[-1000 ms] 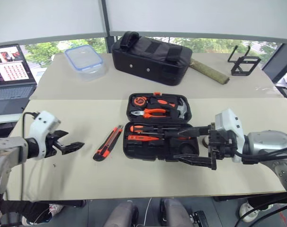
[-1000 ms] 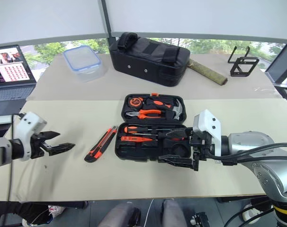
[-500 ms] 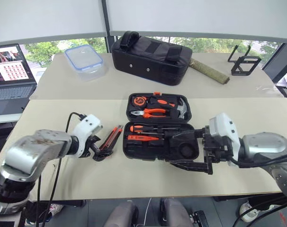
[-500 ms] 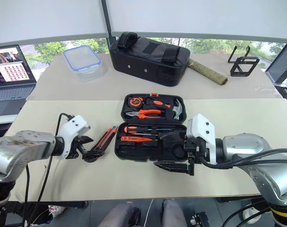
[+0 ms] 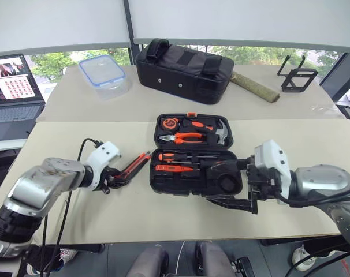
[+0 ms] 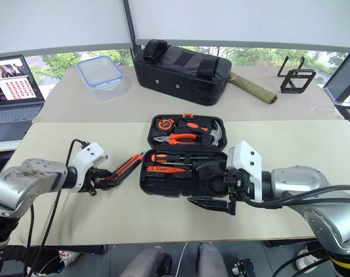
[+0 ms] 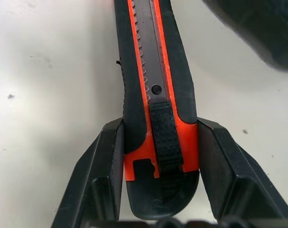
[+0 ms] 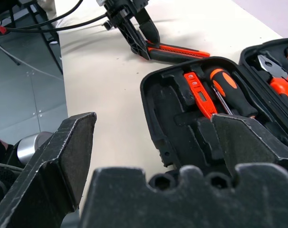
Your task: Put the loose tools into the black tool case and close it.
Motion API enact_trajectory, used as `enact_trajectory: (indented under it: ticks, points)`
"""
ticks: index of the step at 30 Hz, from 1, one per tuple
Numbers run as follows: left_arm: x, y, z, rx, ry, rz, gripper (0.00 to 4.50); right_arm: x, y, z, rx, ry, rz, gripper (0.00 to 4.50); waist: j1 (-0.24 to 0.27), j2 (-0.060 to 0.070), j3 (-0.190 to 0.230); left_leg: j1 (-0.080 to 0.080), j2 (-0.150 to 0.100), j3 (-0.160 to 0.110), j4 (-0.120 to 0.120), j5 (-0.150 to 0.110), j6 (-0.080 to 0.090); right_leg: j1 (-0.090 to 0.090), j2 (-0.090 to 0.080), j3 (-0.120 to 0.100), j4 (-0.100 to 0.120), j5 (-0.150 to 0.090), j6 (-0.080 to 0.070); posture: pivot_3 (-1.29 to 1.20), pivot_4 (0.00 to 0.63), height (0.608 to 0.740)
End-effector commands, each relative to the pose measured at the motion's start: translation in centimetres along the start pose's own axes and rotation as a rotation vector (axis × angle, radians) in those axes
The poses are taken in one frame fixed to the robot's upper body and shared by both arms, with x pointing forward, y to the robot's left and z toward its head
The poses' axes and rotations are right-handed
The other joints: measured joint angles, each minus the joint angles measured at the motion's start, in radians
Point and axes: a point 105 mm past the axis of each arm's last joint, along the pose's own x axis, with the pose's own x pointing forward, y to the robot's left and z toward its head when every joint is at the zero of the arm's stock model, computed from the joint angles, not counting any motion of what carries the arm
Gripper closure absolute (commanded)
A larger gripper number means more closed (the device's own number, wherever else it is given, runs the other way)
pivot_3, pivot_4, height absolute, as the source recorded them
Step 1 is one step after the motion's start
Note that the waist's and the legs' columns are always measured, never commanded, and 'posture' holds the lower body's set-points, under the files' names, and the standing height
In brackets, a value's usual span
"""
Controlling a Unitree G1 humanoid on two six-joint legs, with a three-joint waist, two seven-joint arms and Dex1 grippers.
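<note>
The black tool case (image 5: 153,173) lies open in the middle of the table. Its lower half holds a black-and-orange screwdriver (image 5: 170,156) and a small red screwdriver (image 5: 172,168). The orange-black utility knife (image 5: 137,164) lies just left of the case, pointing toward it. My left gripper (image 5: 116,179) is shut on the knife's rear end; in the left wrist view both fingers (image 7: 110,156) press against the knife's (image 7: 153,71) sides. My right gripper (image 5: 224,183) hovers open over the case's front right corner, holding nothing.
The case lid holds orange-handled pliers (image 5: 186,137) and a hammer (image 5: 221,133). On the far table stand a black fabric bag (image 5: 183,69), a clear box with a blue lid (image 5: 103,72), a green roll (image 5: 254,86) and a black wire stand (image 5: 296,78). A laptop (image 5: 10,86) is at far left.
My left gripper came in from the left, open, and closed on the knife's rear end. The knife's rear has shifted slightly. The right gripper has stayed open in place.
</note>
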Motion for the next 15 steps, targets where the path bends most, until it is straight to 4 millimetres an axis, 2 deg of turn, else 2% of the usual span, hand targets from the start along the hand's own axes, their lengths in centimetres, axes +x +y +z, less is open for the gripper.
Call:
enact_trajectory:
  ticks: [1, 3, 7, 11, 15]
  points:
    - [-3.7, -0.8, 6.4, 0.271, -0.258, -0.147, 2.76, -0.8, -0.3, 0.6, -0.028, -0.006, -0.019, 0.00, 0.005, -0.002, 0.001, -0.001, 0.000, 0.000, 0.000, 0.000, 0.000, 0.000, 0.000, 0.000, -0.001, 0.000, 0.000, 0.00, 0.150, 0.715]
    - [-4.0, -2.7, 7.8, 0.399, -0.270, -0.294, 2.76, -0.9, -0.6, 0.5, -0.034, -0.001, -0.029, 0.00, 0.009, -0.002, 0.001, -0.002, 0.000, -0.001, 0.001, 0.000, 0.000, 0.000, -0.001, -0.002, -0.001, 0.000, 0.000, 0.00, 0.150, 0.715]
    - [-2.2, -5.4, 9.2, 0.530, -0.220, -0.471, 2.76, -0.8, -0.8, 0.6, -0.038, -0.006, -0.032, 0.00, 0.012, -0.002, 0.001, -0.002, -0.002, 0.000, 0.001, 0.000, 0.002, 0.001, -0.002, -0.002, -0.003, 0.000, 0.000, 0.00, 0.150, 0.715]
    - [-0.3, -7.8, 8.2, 0.665, -0.110, -0.621, 2.76, -0.8, -1.0, 0.6, -0.040, -0.010, -0.043, 0.00, 0.008, -0.002, 0.001, -0.003, -0.001, 0.000, 0.001, 0.001, 0.005, 0.000, -0.002, -0.001, -0.003, 0.000, 0.000, 0.00, 0.150, 0.715]
    - [2.0, -8.5, 7.6, 0.722, -0.020, -0.663, 2.76, -1.1, -0.9, 0.5, -0.037, 0.001, -0.060, 0.00, -0.001, -0.002, 0.001, -0.004, 0.000, 0.000, 0.001, 0.001, 0.005, -0.001, -0.002, 0.001, -0.003, 0.000, 0.000, 0.00, 0.150, 0.715]
